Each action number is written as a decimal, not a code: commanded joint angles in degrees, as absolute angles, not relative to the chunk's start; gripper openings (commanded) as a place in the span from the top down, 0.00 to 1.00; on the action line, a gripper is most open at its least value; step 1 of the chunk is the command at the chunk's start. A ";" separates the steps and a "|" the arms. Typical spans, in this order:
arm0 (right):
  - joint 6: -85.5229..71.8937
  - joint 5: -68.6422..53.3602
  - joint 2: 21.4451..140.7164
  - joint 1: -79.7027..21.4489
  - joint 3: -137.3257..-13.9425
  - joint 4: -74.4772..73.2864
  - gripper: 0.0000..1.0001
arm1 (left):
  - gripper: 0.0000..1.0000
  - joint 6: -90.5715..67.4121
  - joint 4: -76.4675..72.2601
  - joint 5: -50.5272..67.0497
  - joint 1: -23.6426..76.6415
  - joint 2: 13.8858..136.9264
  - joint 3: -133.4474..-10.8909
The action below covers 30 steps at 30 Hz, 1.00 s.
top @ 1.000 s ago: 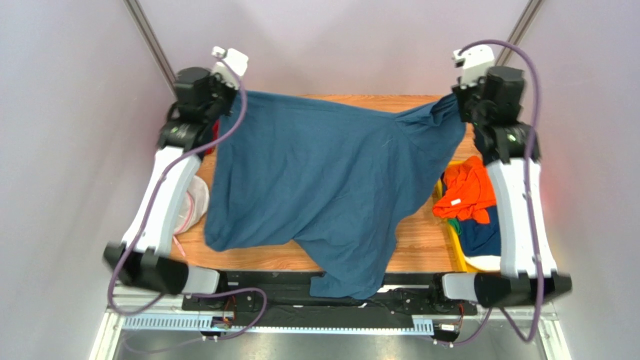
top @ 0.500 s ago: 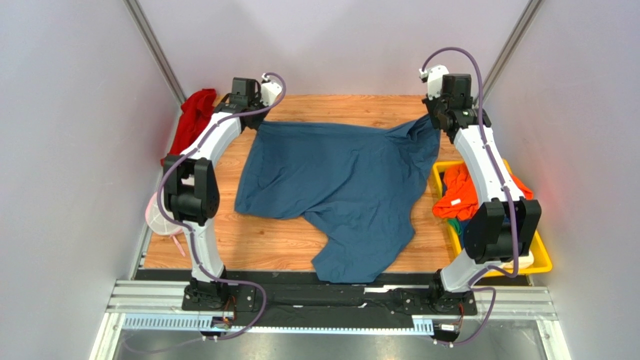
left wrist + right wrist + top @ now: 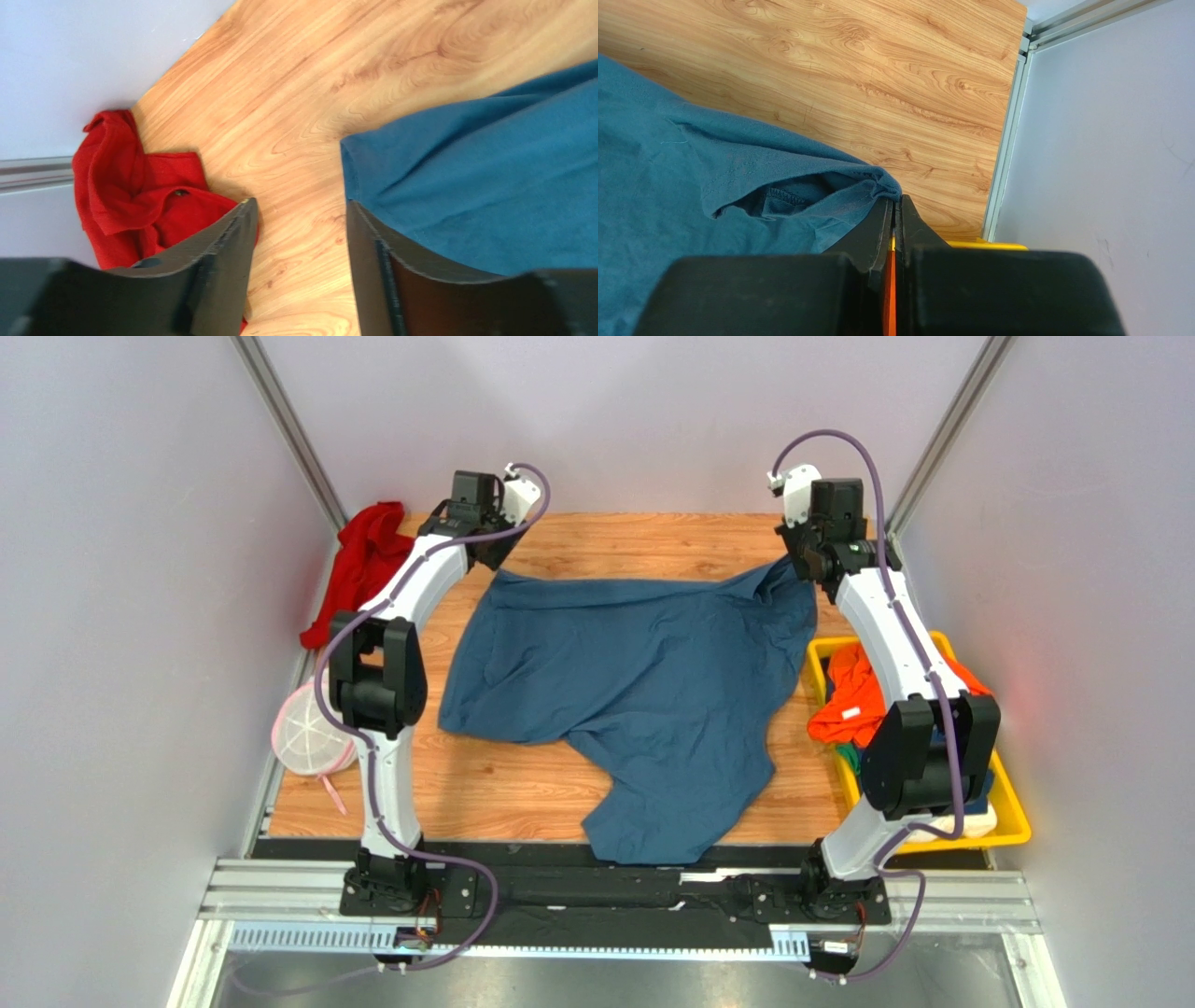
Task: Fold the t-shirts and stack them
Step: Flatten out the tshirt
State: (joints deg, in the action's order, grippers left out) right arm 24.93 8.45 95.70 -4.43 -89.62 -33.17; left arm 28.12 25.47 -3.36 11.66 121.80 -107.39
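Bare table (image 3: 652, 536) runs along the far edge and near left, while the blue t-shirt (image 3: 631, 679) blankets the middle, red cloth (image 3: 361, 557) and mesh disc (image 3: 309, 731) crowd the left edge, and a yellow bin (image 3: 1013, 826) blocks the right.

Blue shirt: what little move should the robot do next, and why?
Probably open the right gripper. Its jaws pinch a bunched far corner of the shirt, while the left gripper, jaws open, holds nothing and its corner lies flat on the table.
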 commanded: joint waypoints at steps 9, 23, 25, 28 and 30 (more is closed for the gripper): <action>27.16 9.84 95.27 -4.57 -89.12 -30.41 1.00 | 0.39 28.56 33.91 8.59 11.78 118.21 -104.77; 27.42 9.93 94.75 -4.57 -87.72 -31.11 1.00 | 0.44 32.61 41.66 17.75 8.62 122.08 -104.85; 27.25 9.84 94.57 -4.57 -87.71 -31.11 1.00 | 0.45 32.87 41.84 17.84 8.26 122.78 -105.03; 27.33 10.02 94.31 -4.57 -87.71 -31.20 1.00 | 0.45 33.48 42.27 18.11 7.56 123.49 -105.73; 27.68 10.37 94.13 -4.48 -87.71 -31.11 1.00 | 0.45 33.92 42.63 18.45 7.30 124.19 -106.34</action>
